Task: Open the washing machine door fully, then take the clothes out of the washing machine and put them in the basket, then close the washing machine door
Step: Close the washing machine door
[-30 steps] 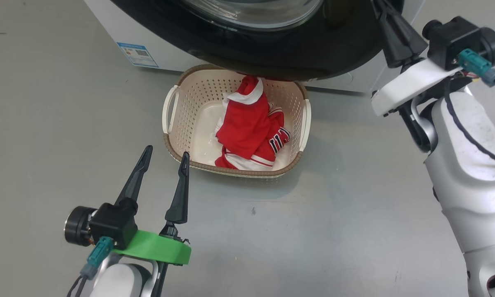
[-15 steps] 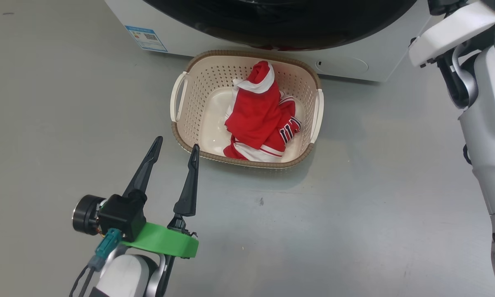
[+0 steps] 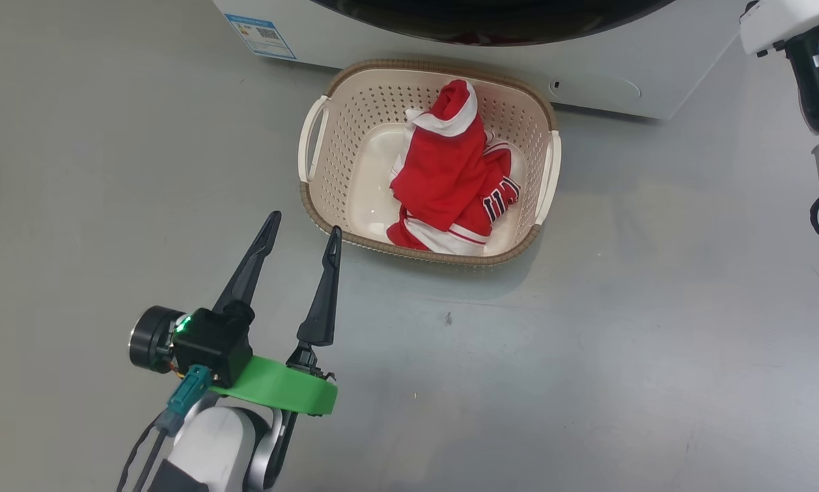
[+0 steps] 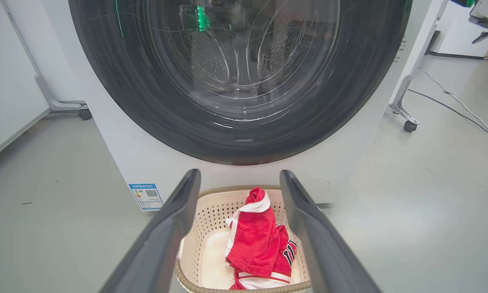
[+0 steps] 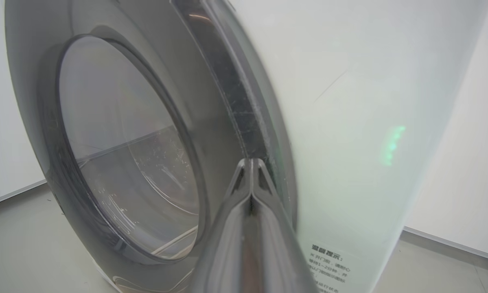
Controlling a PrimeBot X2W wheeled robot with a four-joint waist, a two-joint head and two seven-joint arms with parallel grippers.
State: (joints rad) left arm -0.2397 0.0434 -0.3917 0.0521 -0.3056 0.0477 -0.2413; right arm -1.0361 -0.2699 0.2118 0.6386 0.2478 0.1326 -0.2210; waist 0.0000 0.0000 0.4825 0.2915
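White steel first: the washing machine (image 4: 117,154) stands ahead of me. The washing machine door (image 4: 105,81), glossy black around clear glass, looks flush with that front, so I judge it closed or nearly so. The basket (image 3: 375,109) sits on the floor (image 3: 587,342) just before the washer, handy for catching the load, its long side parallel to the front. The clothes (image 3: 450,178) lie crumpled inside, running from near rim to far, the white-trimmed peak pointing at the machine. My right end effector (image 5: 250,162), fingers pressed together on nothing, has its tips at the door's edge, probably to push. My left end effector (image 3: 304,223) hovers apart and empty near the basket's near-left corner.
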